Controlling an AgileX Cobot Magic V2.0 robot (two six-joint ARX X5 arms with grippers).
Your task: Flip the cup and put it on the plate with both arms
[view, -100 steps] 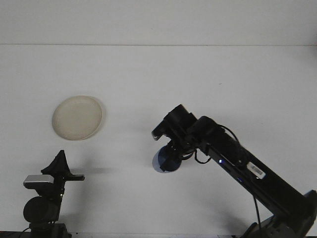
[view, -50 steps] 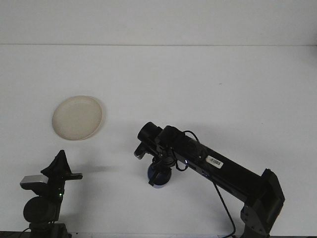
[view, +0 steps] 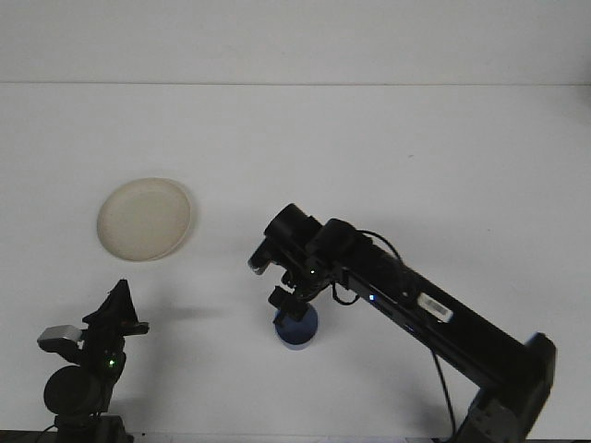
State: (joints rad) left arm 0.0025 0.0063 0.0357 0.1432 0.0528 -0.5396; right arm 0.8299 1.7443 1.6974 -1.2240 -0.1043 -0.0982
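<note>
Cream-coloured, the plate [view: 145,219] lies on the white table [view: 416,157] at far left, with the left gripper [view: 118,312] below it near the bottom edge; its fingers are closed. The blue cup [view: 295,329] stands on the table at centre, well apart from the plate. The right gripper [view: 290,307] sits directly above the cup's rim, but whether it is clamped on the cup cannot be determined.

- No readable words, brands or numbers here.
- One white sticker [view: 432,308] sits on the upper side of the right arm [view: 434,323], past the wrist; its dark print is far too small and blurred to make out.
</note>
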